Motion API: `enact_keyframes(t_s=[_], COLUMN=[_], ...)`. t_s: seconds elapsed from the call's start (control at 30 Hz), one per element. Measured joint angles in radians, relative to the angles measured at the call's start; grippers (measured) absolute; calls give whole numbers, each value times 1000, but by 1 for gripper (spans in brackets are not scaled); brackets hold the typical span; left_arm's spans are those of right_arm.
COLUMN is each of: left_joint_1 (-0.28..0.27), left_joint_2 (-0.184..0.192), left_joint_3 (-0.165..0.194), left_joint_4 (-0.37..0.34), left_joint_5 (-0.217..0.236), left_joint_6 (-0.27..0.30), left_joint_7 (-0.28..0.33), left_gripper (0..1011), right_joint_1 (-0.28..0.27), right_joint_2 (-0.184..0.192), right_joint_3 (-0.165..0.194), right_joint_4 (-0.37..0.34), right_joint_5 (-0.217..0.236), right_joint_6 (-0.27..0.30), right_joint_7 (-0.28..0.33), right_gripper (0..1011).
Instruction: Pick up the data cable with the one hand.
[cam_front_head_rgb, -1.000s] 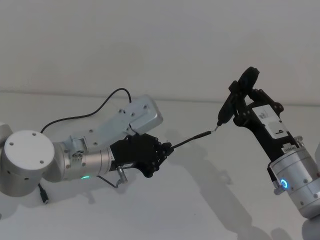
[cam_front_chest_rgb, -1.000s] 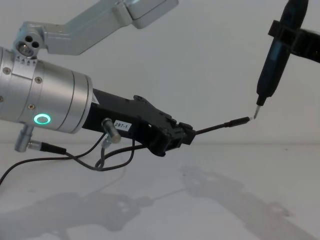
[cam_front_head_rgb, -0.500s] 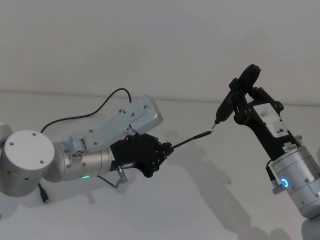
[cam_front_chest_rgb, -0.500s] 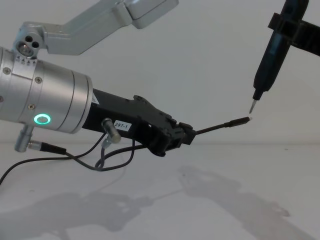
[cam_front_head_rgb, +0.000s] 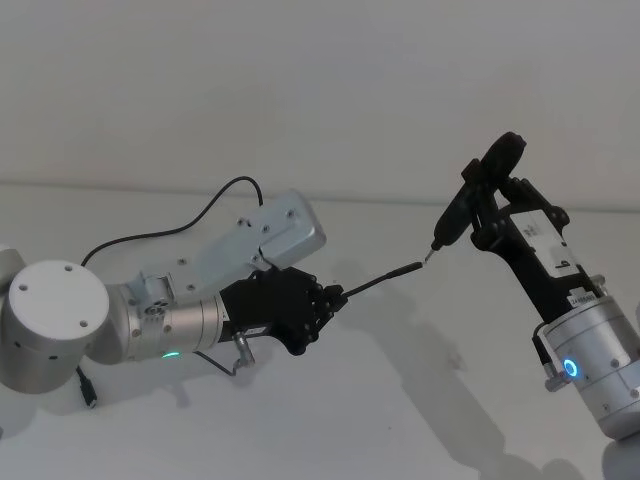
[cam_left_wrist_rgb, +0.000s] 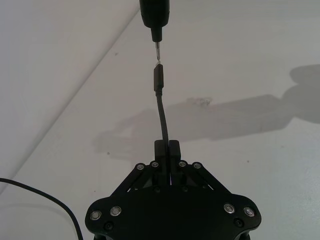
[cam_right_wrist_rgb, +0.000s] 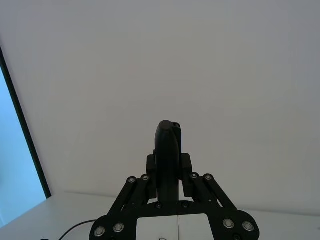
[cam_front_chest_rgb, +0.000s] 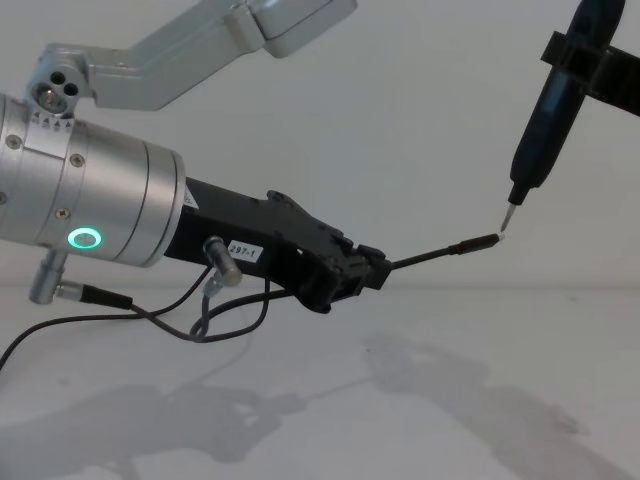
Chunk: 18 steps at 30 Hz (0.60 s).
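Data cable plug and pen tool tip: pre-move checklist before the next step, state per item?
1. Left gripper shut on the data cable: ok, fingers closed on it well behind the plug.
2. Plug held off the table: ok, it points up and forward in the air.
3. Right gripper shut on the pen tool: ok.
4. Pen tool's tip lined up with the plug end: ok in the left wrist view; the chest view also shows them meeting.
5. Tip actually touching the plug: cannot tell.
6. Cable slack behind the left gripper hangs loose: ok.
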Motion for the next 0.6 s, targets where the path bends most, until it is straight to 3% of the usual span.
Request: enact_keyframes(t_s=[0.6], left_joint_1=[0], left_joint_2=[0], left_joint_3=[0], left_joint_4=[0], left_joint_5=[0], left_joint_6=[0], left_joint_7=[0], left_gripper=[47], right_joint_1=[11], right_joint_2=[4], right_joint_3=[-5], right_joint_4=[22], right_joint_5=[16], right_joint_6=[-7], right_joint_7=[-3], right_gripper=[268])
